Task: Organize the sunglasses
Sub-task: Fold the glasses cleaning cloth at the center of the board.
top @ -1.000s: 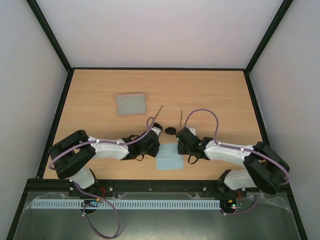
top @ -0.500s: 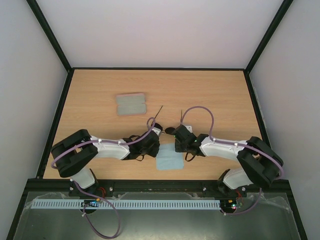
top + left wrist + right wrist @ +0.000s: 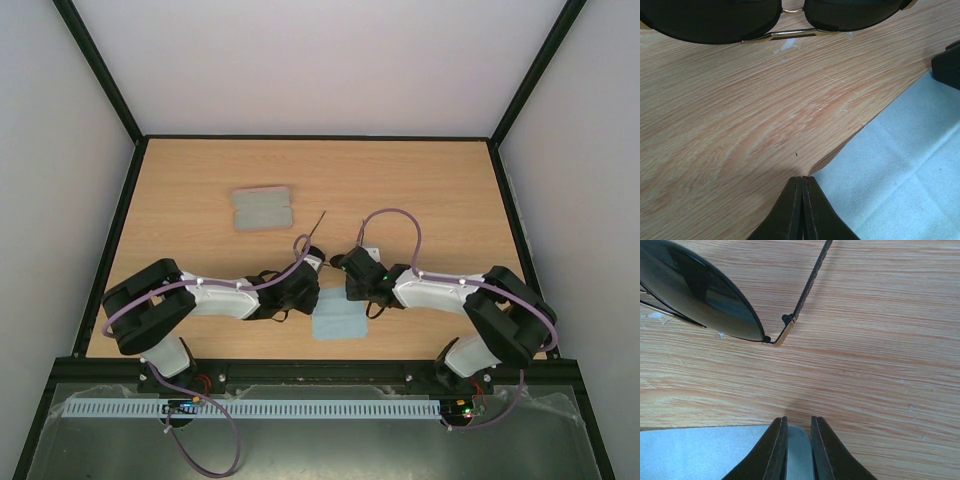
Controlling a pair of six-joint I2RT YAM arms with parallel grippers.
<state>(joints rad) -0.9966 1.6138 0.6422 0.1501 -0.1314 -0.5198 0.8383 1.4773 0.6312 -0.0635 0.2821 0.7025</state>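
The sunglasses (image 3: 338, 262) lie on the wooden table between my two grippers, with the temple arms pointing away. Their dark lenses fill the top of the left wrist view (image 3: 710, 20) and the upper left of the right wrist view (image 3: 695, 290). The light blue cloth (image 3: 340, 320) lies just in front of them. My left gripper (image 3: 802, 179) is shut with its tips on one cloth (image 3: 900, 165) corner, whose edge looks slightly lifted. My right gripper (image 3: 799, 421) is open by a narrow gap, with the other far corner of the cloth (image 3: 700, 452) between its fingers.
The pink case (image 3: 262, 208) with grey lining lies open on the table, beyond and left of the sunglasses. Both grippers (image 3: 307, 290) (image 3: 352, 285) sit close together by the cloth. A black frame (image 3: 110, 250) borders the table.
My right arm has moved left, bringing its gripper up to the cloth corner beside the sunglasses. The left arm, cloth and case have not moved.
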